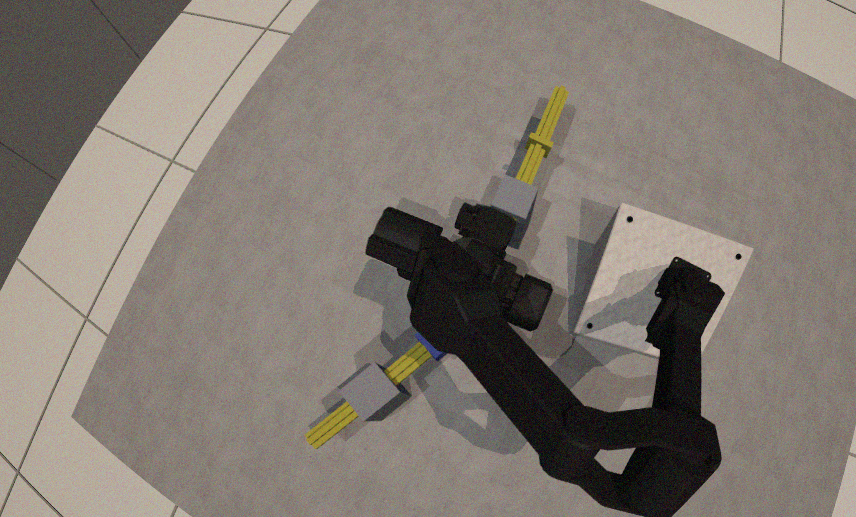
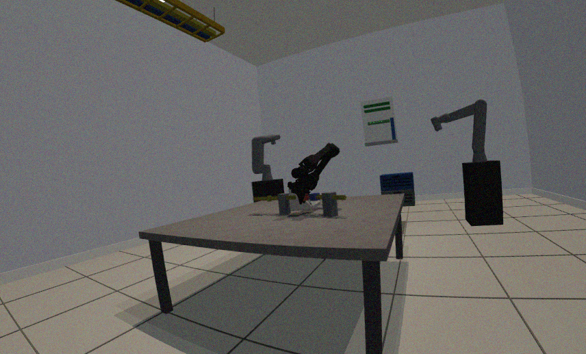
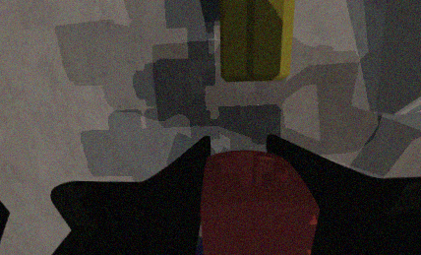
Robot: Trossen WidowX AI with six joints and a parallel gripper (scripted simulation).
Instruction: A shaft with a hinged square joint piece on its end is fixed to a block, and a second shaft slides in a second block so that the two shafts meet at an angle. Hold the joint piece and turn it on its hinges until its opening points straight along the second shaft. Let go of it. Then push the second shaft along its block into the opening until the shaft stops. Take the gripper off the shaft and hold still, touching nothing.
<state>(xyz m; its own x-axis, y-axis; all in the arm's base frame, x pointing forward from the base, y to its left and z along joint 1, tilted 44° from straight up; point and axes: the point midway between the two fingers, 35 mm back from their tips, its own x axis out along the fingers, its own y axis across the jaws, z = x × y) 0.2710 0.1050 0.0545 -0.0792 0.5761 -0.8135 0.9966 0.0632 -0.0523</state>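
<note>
My gripper (image 3: 238, 141) (image 2: 301, 201) is shut on the red joint piece (image 3: 256, 203) (image 2: 307, 197), one finger on each side. In the wrist view the yellow second shaft (image 3: 251, 40) (image 1: 558, 107) (image 2: 265, 198) ends ahead of the piece, apart from it and roughly in line with it. This shaft has a collar (image 1: 540, 144) and runs through a grey block (image 1: 514, 195) (image 2: 283, 204). The yellow first shaft (image 1: 407, 362) sits in the other grey block (image 1: 369, 391) (image 2: 330, 204), with a blue hinge part (image 1: 430, 345) at its end. The arm hides the joint from above, and the opening is not visible.
The black arm (image 1: 524, 378) (image 2: 317, 163) reaches over the joint from its base on the pale square plate (image 1: 682, 233), right of the second shaft's block. The table (image 2: 268, 233) has an open front edge in the exterior view. Other robots stand behind it.
</note>
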